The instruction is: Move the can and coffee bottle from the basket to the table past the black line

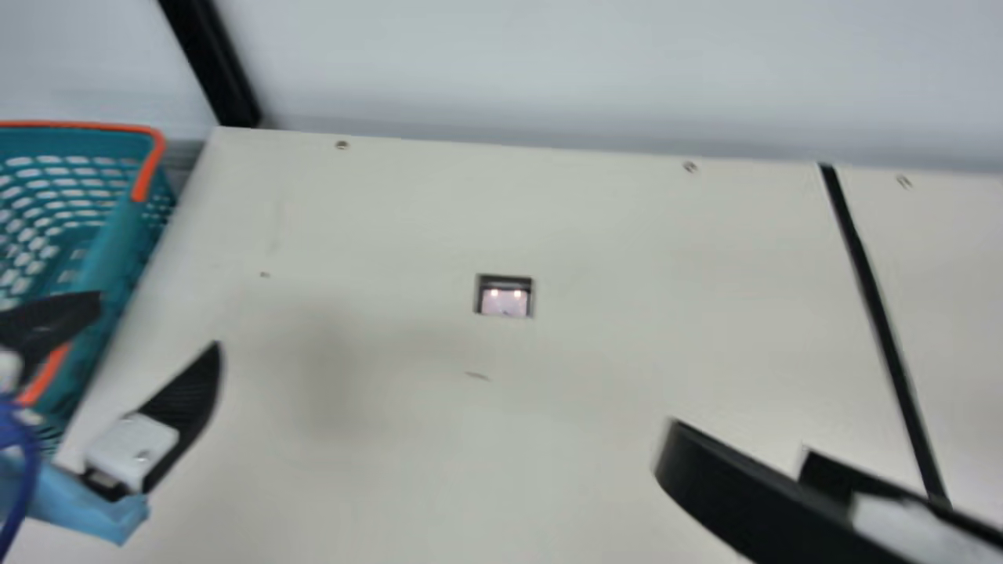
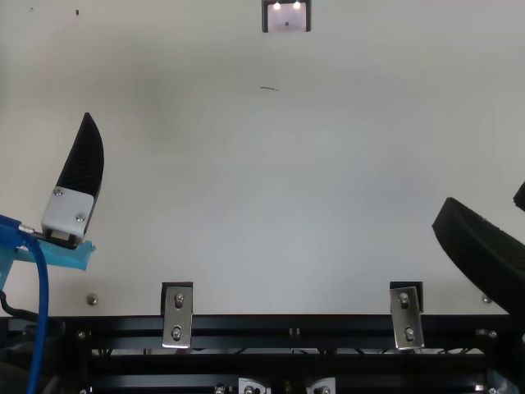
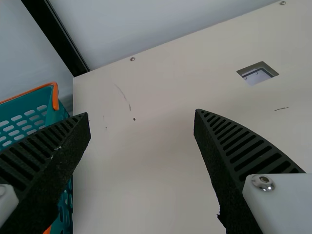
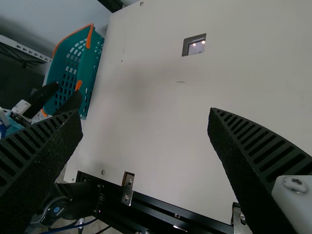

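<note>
Reaching for the basket (image 1: 117,247) at the main view's upper left, where you can't tell whether the can and coffee bottle lie, pinch their likely slippery bodies gently mid-height; your left tool (image 3: 142,113) and right tool (image 4: 145,111) both gape.

Black ribbed fingers (image 3: 243,141); white mounts (image 3: 287,200), silver screws (image 3: 263,181); blue cable (image 2: 41,304).

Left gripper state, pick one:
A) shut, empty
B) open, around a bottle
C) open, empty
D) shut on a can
C: the left gripper has its two fingers wide apart in its wrist view, with only the table seen through the gap.
</note>
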Available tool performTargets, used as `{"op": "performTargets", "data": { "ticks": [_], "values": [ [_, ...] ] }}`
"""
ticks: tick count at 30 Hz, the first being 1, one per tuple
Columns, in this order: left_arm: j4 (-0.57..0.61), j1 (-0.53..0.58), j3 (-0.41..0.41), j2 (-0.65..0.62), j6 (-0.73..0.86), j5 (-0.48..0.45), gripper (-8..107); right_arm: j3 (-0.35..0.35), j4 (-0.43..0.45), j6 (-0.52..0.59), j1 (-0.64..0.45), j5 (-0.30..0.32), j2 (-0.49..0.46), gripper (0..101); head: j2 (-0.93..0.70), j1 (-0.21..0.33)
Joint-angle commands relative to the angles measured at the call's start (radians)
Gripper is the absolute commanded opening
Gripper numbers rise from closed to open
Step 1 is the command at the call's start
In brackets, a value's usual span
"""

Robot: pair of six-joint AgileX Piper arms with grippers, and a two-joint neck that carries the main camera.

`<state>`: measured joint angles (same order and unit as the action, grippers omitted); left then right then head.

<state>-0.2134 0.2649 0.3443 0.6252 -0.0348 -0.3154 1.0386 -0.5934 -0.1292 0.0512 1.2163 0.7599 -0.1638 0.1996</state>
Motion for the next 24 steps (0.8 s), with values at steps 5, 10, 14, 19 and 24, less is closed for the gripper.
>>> {"op": "performTargets", "data": {
  "ticks": [5,10,14,19,24],
  "values": [
    [0.000,0.000,0.000,0.000,0.000,0.000,90,0.000,0.000,0.000,0.000,0.000,0.000,101,-0.235,0.113],
    [0.000,0.000,0.000,0.000,0.000,0.000,90,0.000,0.000,0.000,0.000,0.000,0.000,101,-0.395,0.192],
    [0.000,0.000,0.000,0.000,0.000,0.000,90,0.000,0.000,0.000,0.000,0.000,0.000,101,-0.481,0.218],
    [0.000,0.000,0.000,0.000,0.000,0.000,90,0.000,0.000,0.000,0.000,0.000,0.000,101,-0.495,0.222],
    [0.000,0.000,0.000,0.000,0.000,0.000,90,0.000,0.000,0.000,0.000,0.000,0.000,101,-0.495,0.222]
  ]
}}
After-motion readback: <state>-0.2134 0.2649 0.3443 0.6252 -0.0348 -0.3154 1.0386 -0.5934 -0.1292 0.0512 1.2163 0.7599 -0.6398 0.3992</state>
